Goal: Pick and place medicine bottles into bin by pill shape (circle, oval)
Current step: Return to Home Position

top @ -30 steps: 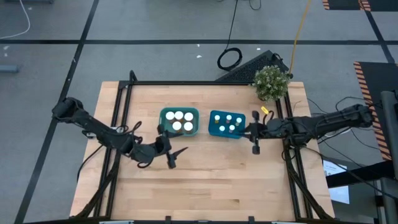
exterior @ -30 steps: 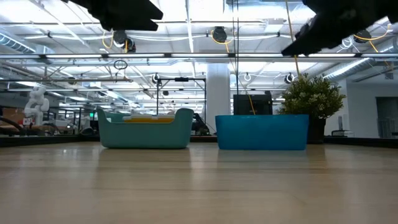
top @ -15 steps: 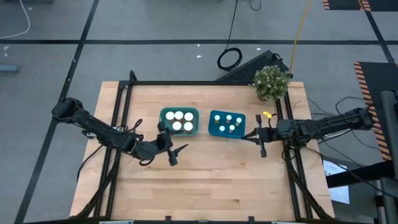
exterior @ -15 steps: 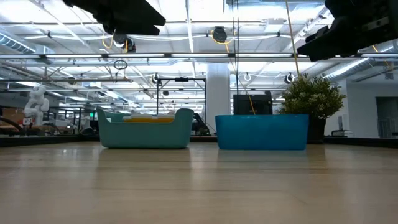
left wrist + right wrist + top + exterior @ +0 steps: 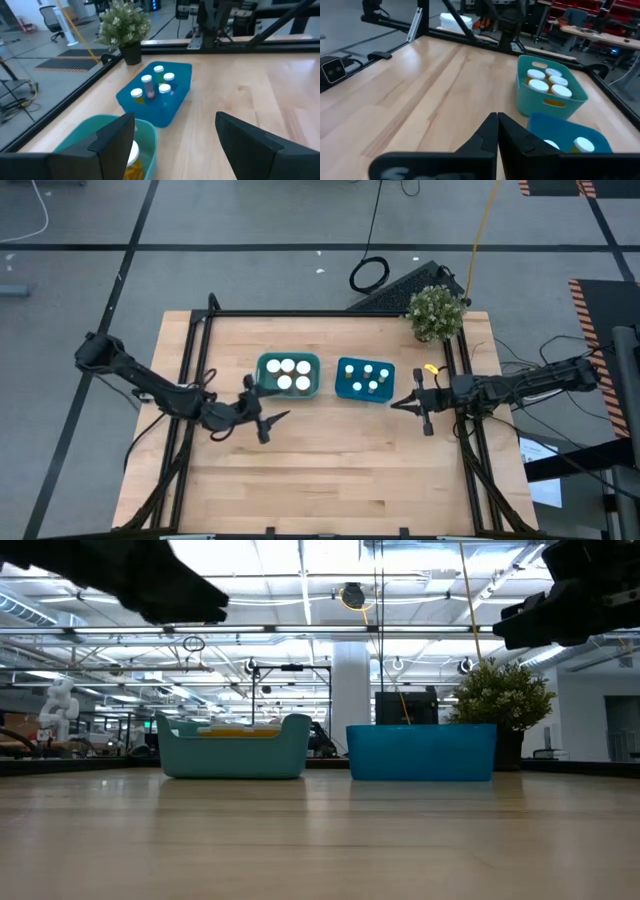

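Every medicine bottle I can see already sits in a bin: larger caps in the teal bin [image 5: 288,374] ahead of my left gripper [image 5: 268,423], smaller ones in the blue bin [image 5: 364,379] just beside my right gripper [image 5: 408,403]. Left spread wide, right pinched shut (both empty). Sorting looks finished; bare table [image 5: 340,470] all around.

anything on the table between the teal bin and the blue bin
No. In the high view only a narrow strip of bare wood separates the teal bin from the blue bin; the low view agrees.
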